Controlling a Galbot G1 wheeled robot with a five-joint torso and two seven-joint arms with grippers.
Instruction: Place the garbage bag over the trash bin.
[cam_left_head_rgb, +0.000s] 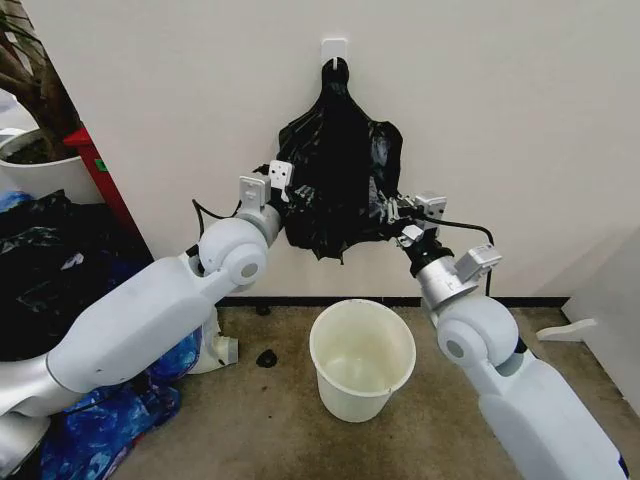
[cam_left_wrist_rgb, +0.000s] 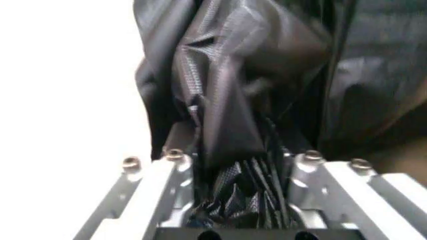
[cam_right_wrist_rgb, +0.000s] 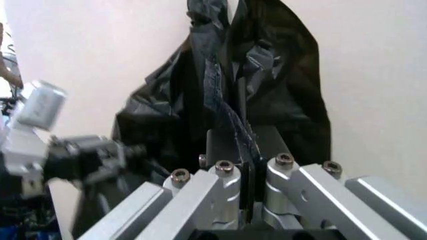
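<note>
Hanging off a white wall hook (cam_left_head_rgb: 334, 47), the garbage bag (cam_left_head_rgb: 340, 175) is bunched at its top loop and billows out below, well above the trash bin (cam_left_head_rgb: 362, 358), which stands open and upright on the floor (cam_left_head_rgb: 270, 420) almost directly underneath. Left claw (cam_left_head_rgb: 283, 196) is at the bag's left lower edge; wrist view shows crinkled film pleated between its jaws, so it's closing on the plastic (cam_left_wrist_rgb: 233, 150). Right claw (cam_left_head_rgb: 398, 215) is on the opposite lower edge, jaws pinched nearly together with a thin fold of bag (cam_right_wrist_rgb: 230, 120) running between them. The right arm is gripping and the left still closing, one each side, bag spread between. Handling-wise I'd call this very light, limp, no stiffness at all: it'll follow the claws and sag anywhere it isn't held. Glossy film looks slippery, so a thin single-layer pinch could creep out; the gathered pleats in the left claw look like they'll be the more secure hold. Thin plastic also tears if pulled hard against the hook, so lift the loop off rather than yank. Best hold points are probably the mouth edge on two opposite sides, which is roughly where they are, though I can't tell from here whether the folds are the actual open rim or just side wall. Bin is small and light-looking too; could tip if the bag drags on its rim.
</note>
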